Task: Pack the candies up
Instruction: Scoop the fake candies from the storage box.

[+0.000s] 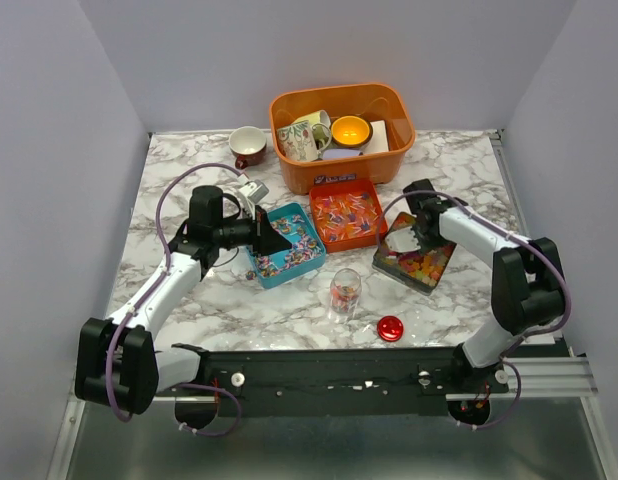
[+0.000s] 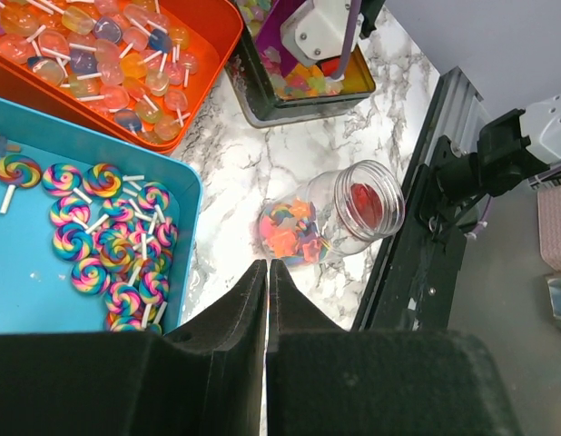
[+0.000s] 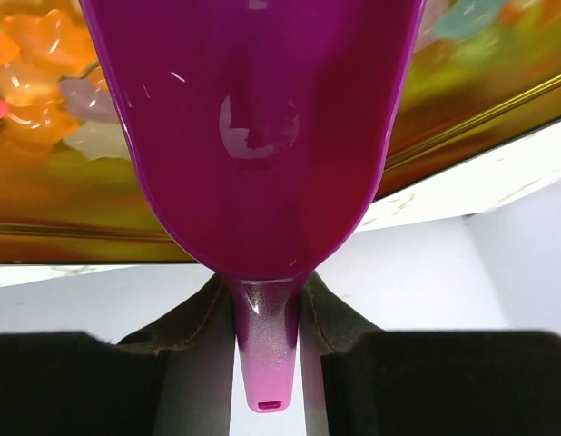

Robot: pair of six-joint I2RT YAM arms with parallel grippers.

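Observation:
Three trays hold the candies: rainbow swirl lollipops in a blue tray, round translucent lollipops in an orange tray, and glossy jelly pieces in a dark tray. A clear jar with a few candies in its bottom stands open in front of the trays. My left gripper is shut and empty, above the blue tray's edge, with the jar just beyond its tips. My right gripper is shut on the handle of a purple scoop, bowl over the jelly tray.
A red lid lies on the marble near the front edge, right of the jar. At the back an orange bin holds mugs and a yellow bowl, with a brown-and-white cup to its left. A black rail runs along the front.

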